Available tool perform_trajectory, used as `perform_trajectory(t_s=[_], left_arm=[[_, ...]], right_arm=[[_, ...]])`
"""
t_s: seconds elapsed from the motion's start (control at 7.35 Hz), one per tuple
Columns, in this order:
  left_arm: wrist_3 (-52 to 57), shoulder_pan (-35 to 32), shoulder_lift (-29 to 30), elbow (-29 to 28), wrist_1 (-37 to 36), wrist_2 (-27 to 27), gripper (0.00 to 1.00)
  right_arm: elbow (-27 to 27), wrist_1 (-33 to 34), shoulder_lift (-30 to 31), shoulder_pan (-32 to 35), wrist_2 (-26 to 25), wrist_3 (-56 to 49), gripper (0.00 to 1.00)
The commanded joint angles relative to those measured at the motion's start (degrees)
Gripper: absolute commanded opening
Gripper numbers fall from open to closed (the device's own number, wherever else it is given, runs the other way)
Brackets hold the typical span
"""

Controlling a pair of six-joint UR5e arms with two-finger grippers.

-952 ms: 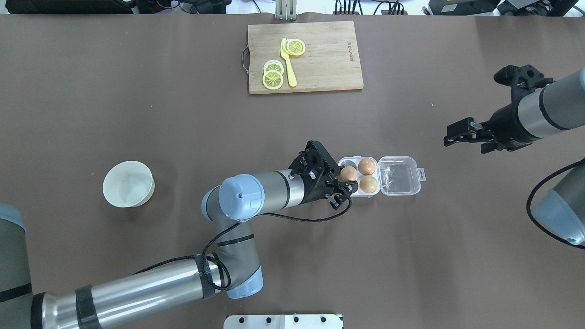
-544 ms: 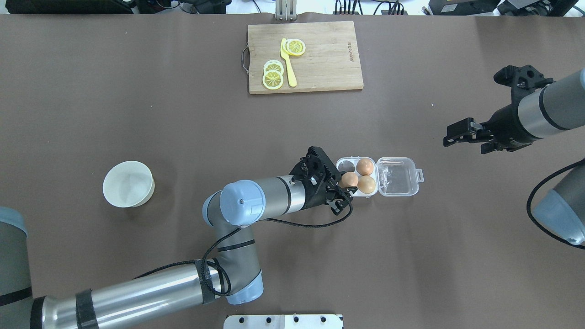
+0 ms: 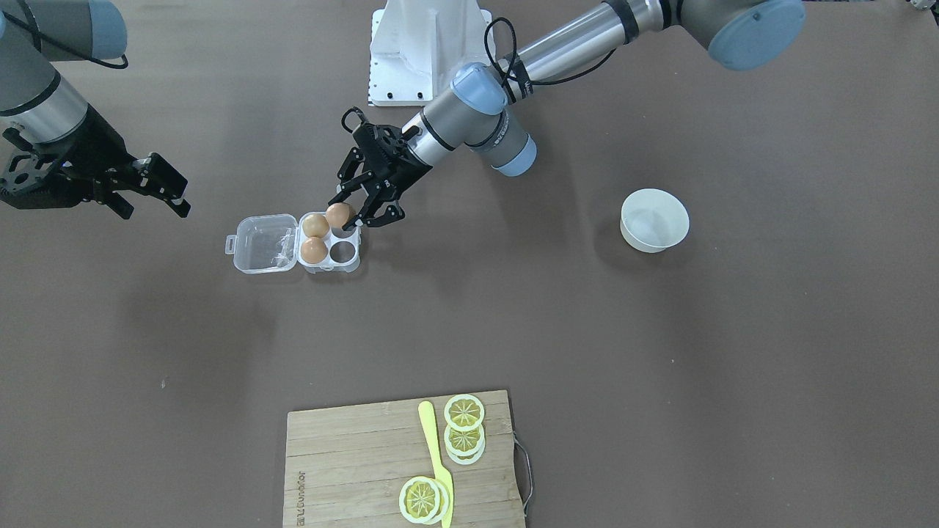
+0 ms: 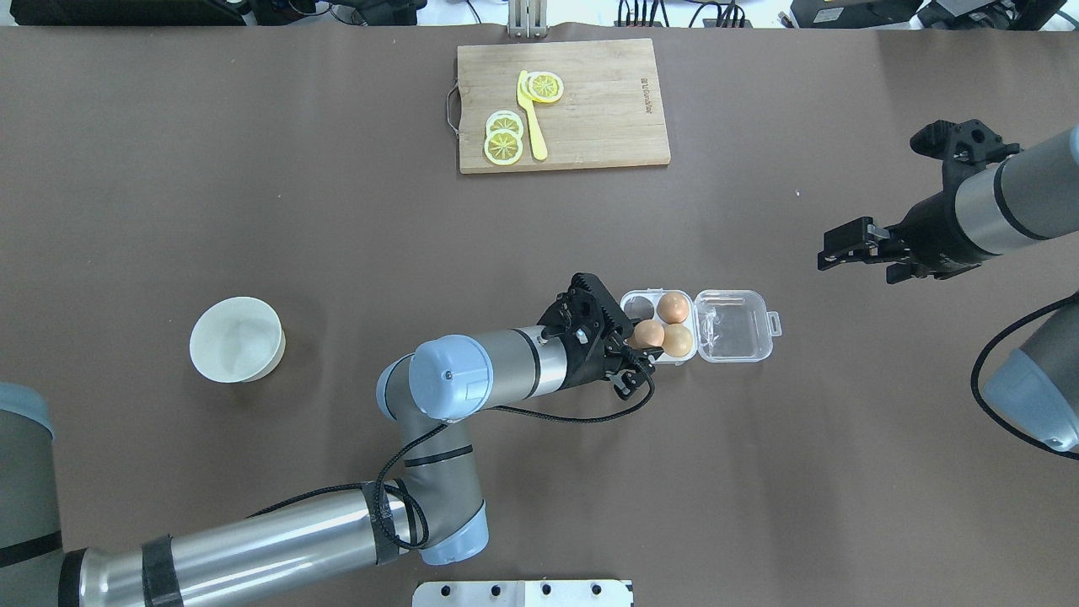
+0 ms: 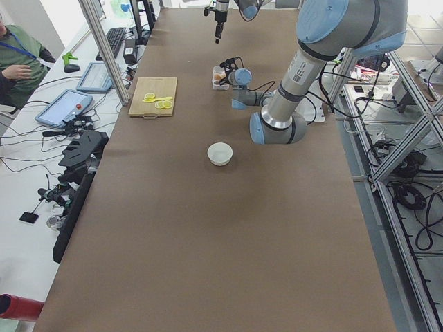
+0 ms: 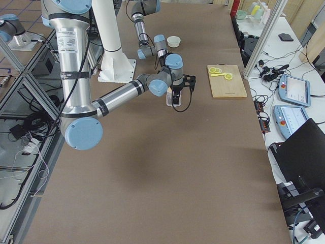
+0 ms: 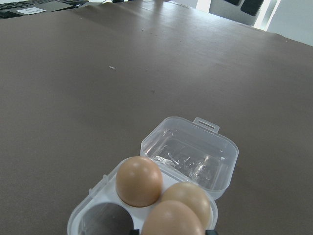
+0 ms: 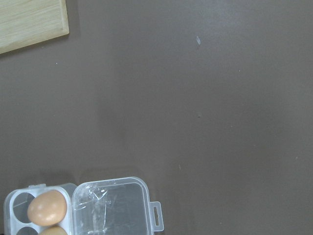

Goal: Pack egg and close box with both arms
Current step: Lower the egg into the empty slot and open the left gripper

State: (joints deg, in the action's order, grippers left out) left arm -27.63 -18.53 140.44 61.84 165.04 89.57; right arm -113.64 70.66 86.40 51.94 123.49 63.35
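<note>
The clear four-cell box (image 4: 735, 324) lies open mid-table, its lid flat to the right of the tray. Two light-brown eggs (image 4: 672, 308) (image 4: 677, 340) fill the right-hand cells; the far-left cell (image 4: 638, 303) is empty. My left gripper (image 4: 638, 341) is shut on a third egg (image 4: 647, 332) over the near-left cell. The front view shows that egg (image 3: 338, 215) between the fingers, just above the tray. In the left wrist view it fills the bottom edge (image 7: 171, 220). My right gripper (image 4: 830, 251) hovers open and empty, well right of the box.
A white bowl (image 4: 236, 339) stands at the left. A wooden cutting board (image 4: 607, 110) with lemon slices (image 4: 503, 139) and a yellow knife (image 4: 531, 118) lies at the far edge. The white pedestal (image 3: 425, 44) is at the robot's side.
My left gripper moved the egg a little toward the near-left cell. The box slid slightly left. The right arm has not moved.
</note>
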Motion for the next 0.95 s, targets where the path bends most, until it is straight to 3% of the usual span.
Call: perform_trajectory(t_s=[0.0,0.27,0.41,0.68,0.82], left_arm=[[-0.1,0.0,0.0,-0.1,-0.1,0.0,0.0],[-0.1,0.0,0.0,-0.1,-0.1,-0.1,0.0],[-0.4,0.1,0.0,-0.1,0.0,-0.8,0.18],[-1.9,1.1,0.3,0.0,0.0,-3.1,0.65],[-2.1,1.1,0.3,0.1,0.0,-3.1,0.76]], right_arm=[[0.0,0.0,0.0,0.0,0.0,-0.1,0.99],[0.0,0.0,0.0,0.0,0.0,0.0,0.99],[0.0,0.0,0.0,0.0,0.2,0.0,0.99],[0.0,0.0,0.0,0.0,0.2,-0.1,0.99],[0.0,0.0,0.0,0.0,0.1,-0.1,0.99]])
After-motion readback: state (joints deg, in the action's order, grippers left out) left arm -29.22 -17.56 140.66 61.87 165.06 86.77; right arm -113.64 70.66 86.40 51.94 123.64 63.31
